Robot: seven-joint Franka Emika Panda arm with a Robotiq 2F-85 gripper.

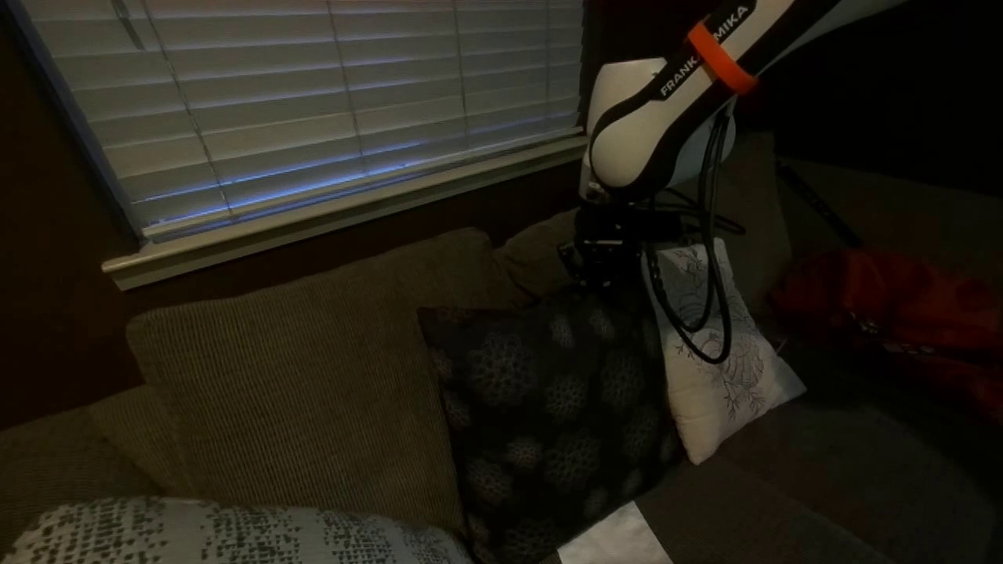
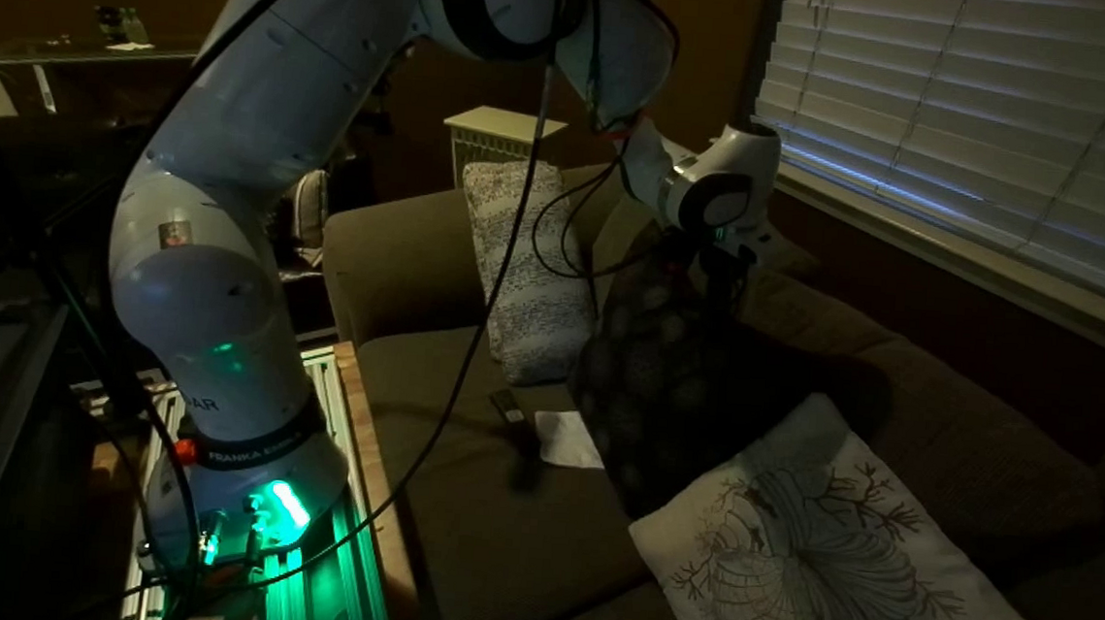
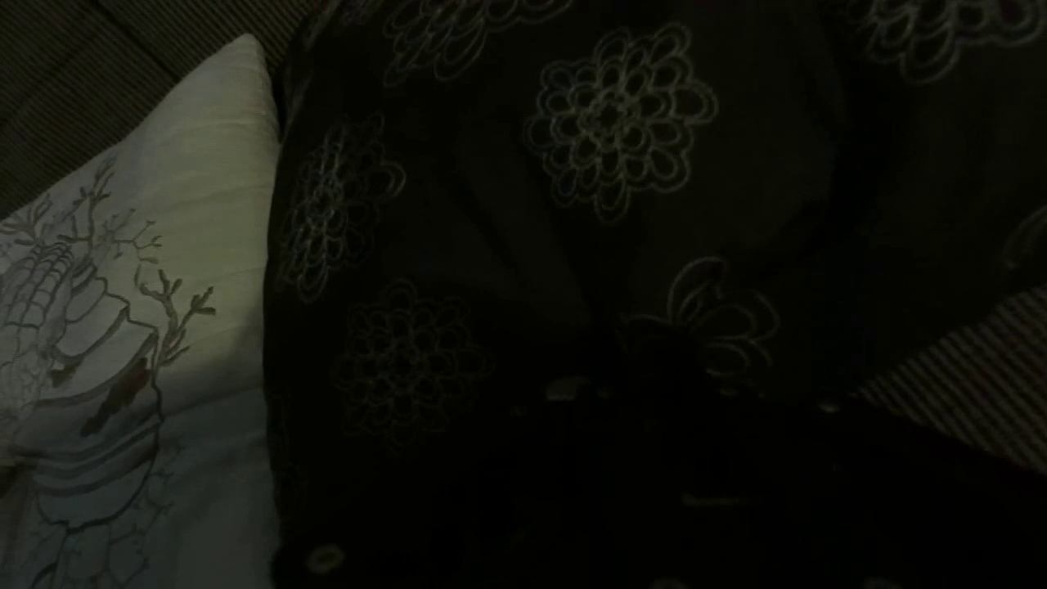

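Living-room sofa: ribbed and dim-lit, it offered upright back cushions for pillows to lean on.
Gripper: angled down at the top edge of the dark pillow, apparently touching it, perhaps because that edge stood most exposed from above.
Jaws: too black in the wrist view to tell whether they were spread or closed; creases running toward them hinted at a pinch without proving one.
Pillow position: flowered in pale thread, the dark one stood tilted on the seat, seemingly propped by the sofa back.
Cable: looped slack beside the wrist, presumably to let the joints turn freely.
White pillow: decorated with a shell and coral, it slanted just beside its dark neighbor.
White sheet: paper or cloth, it lay near the dark pillow's foot, close to a small dark object, possibly a remote.
Speckled pillow: leaned in the corner by the armrest, which likely kept it upright.
Red cloth: heaped off to one side, its details lost in shadow.
Blinds: hung closed above the sofa, probably accounting for the gloom.
Slatted white cabinet: stood beyond the armrest.
Glass-topped table: held bottles near the far wall.
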